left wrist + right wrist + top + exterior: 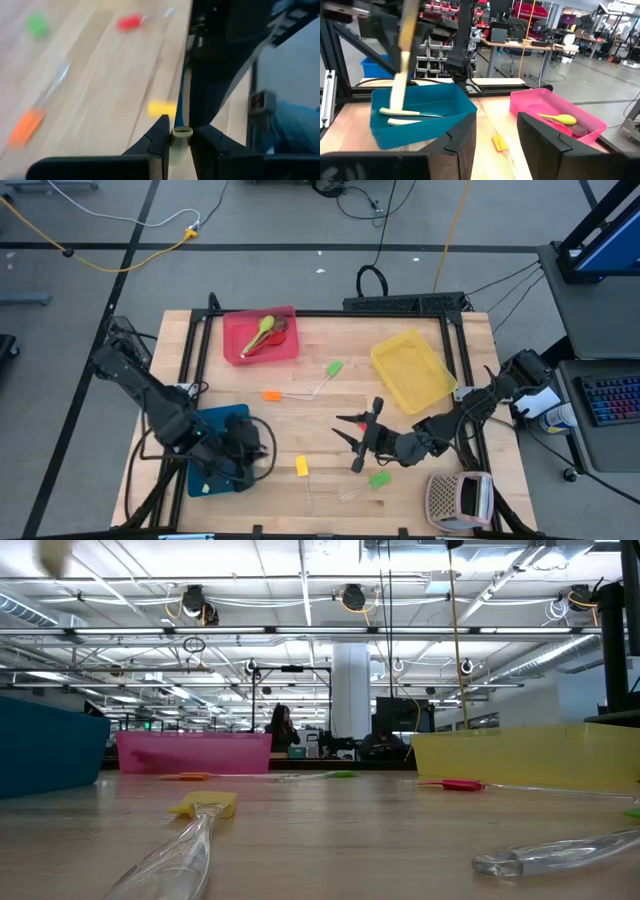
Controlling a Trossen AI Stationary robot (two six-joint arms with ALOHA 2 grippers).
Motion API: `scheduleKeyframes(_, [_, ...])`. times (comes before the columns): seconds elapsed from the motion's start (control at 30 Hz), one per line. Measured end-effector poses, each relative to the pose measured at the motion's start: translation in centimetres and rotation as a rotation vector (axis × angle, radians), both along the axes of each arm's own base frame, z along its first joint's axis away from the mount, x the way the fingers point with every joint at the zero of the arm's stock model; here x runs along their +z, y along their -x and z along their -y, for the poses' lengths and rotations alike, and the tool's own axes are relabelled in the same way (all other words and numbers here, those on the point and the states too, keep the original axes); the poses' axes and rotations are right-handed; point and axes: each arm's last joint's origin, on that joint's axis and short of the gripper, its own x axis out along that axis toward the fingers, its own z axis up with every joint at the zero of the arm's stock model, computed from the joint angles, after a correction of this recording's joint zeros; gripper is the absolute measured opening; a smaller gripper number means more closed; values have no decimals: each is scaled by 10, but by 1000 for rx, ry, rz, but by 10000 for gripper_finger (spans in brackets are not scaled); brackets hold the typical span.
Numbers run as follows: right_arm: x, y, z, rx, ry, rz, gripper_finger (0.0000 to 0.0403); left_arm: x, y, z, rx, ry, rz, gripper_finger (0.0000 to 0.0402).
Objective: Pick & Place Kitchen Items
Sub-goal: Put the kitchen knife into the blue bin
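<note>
My left gripper (250, 442) hangs over the blue tray (215, 425) at the near left, shut on a cream knife (401, 70). Two more cream knives (407, 115) lie flat in that tray. My right gripper (347, 436) is open and empty, high over the table's middle, pointing toward the left edge. A yellow-headed spatula (302, 466) lies flat on the wood in front of it and also shows in the right wrist view (499, 143). A red-headed spatula (460, 784) lies beside the right gripper. My left gripper pinches the knife's upper end (182, 133) between its two fingers, from above, pointing down. The knife hangs almost upright below the fingers. Its lower end (396, 102) is over the blue tray; whether it touches the knives there I cannot tell.
A pink tray (285, 350) at the far left holds a green spoon (262, 332) and a dark one. A yellow tray (412, 370) stands far right, a perforated box (460, 498) near right. Green (333, 369), orange (272, 395) and green (380, 478) spatulas lie loose.
</note>
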Motion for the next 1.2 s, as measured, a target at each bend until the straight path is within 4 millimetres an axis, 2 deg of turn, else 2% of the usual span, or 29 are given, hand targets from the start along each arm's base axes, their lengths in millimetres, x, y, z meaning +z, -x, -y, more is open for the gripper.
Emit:
scheduleKeyframes(0.07, [-1, 1, -1, 1, -16, 1, 136, 4, 8, -6, 73, 36, -107, 56])
scheduleKeyframes(0.17, [-1, 1, -1, 1, -21, -2, 135, -1, 23, -16, 194, 77, -311, 56])
scheduleKeyframes(0.4, [-1, 1, -1, -1, -41, 4, 133, -36, 55, -27, 517, 96, -704, 56])
scheduleKeyframes(0.63, [-1, -1, 2, -10, -41, 5, 134, -88, 59, -27, 435, 211, -919, 56])
scheduleKeyframes(0.87, [-1, -1, 2, -9, -42, 5, 131, -132, 54, -40, 351, 324, -942, 56])
scheduleKeyframes(1.2, [-1, -1, 2, -10, -41, 5, 130, -159, 46, -50, 273, 444, -877, 60])
